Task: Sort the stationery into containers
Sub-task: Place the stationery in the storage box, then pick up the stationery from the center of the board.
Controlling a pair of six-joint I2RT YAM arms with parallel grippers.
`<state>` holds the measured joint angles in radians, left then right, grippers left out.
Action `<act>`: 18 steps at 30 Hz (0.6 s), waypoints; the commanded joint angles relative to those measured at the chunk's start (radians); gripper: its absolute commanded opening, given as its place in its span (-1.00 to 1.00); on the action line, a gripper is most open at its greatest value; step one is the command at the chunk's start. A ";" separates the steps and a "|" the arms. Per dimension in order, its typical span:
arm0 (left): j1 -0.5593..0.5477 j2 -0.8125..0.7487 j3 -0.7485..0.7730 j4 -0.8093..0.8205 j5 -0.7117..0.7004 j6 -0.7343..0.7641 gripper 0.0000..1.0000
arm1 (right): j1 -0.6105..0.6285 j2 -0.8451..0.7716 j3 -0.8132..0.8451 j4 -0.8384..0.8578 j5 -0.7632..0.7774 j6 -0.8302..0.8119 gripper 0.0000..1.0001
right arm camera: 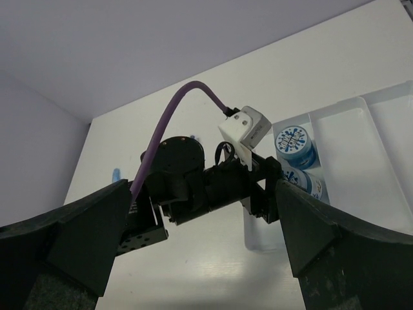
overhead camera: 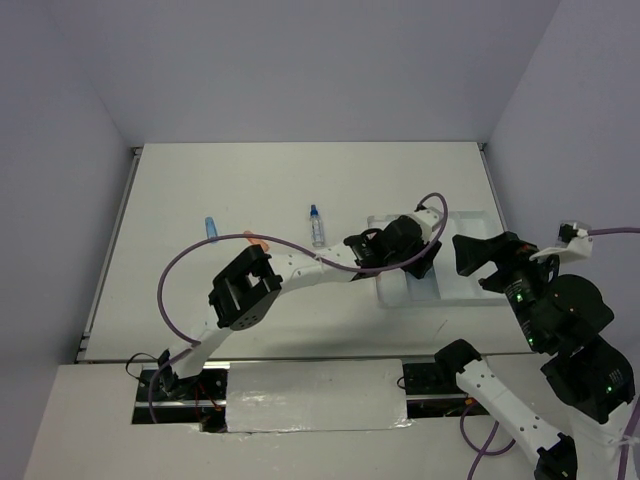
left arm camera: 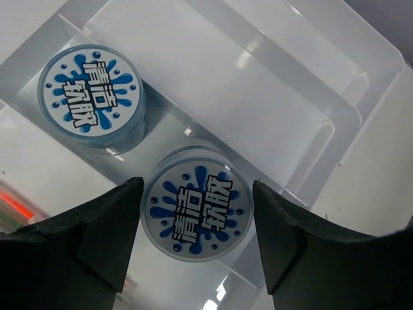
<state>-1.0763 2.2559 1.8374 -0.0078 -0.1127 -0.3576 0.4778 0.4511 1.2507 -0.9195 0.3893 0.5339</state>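
Note:
The white divided tray [overhead camera: 470,225] lies at the right of the table. In the left wrist view, one blue-white roll [left arm camera: 90,97] stands in a tray [left arm camera: 258,84] compartment. My left gripper [left arm camera: 197,184] is opening around a second roll [left arm camera: 197,210] at the near end of that compartment, one finger on each side. From above, the left gripper [overhead camera: 415,262] is at the tray's left end and hides the rolls. My right gripper [overhead camera: 468,255] hovers open and empty over the tray's right part. Both rolls [right arm camera: 293,145] show in the right wrist view.
On the bare table left of the tray lie a small clear blue-capped bottle [overhead camera: 317,225], a thin orange pen [overhead camera: 257,241] and a short blue capsule piece [overhead camera: 211,226]. The left arm's purple cable [overhead camera: 180,262] loops over the table. Walls close off the far and side edges.

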 commanded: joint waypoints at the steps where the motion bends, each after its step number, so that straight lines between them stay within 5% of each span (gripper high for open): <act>1: -0.007 -0.039 0.046 0.054 -0.022 0.026 0.62 | 0.001 0.014 -0.007 0.030 -0.024 -0.018 0.99; 2: -0.005 -0.045 0.045 0.058 -0.007 0.020 0.98 | 0.001 0.018 -0.007 0.028 -0.029 -0.018 0.99; 13: -0.007 -0.211 0.022 0.037 -0.034 -0.038 0.99 | 0.001 0.044 0.003 0.060 -0.073 -0.038 0.99; 18: 0.068 -0.335 0.031 -0.267 -0.255 -0.190 0.99 | 0.001 0.099 0.016 0.132 -0.104 -0.063 0.99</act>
<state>-1.0657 2.0453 1.8435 -0.1169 -0.2173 -0.4316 0.4778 0.5014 1.2495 -0.8818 0.3168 0.5034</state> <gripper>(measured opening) 0.993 0.995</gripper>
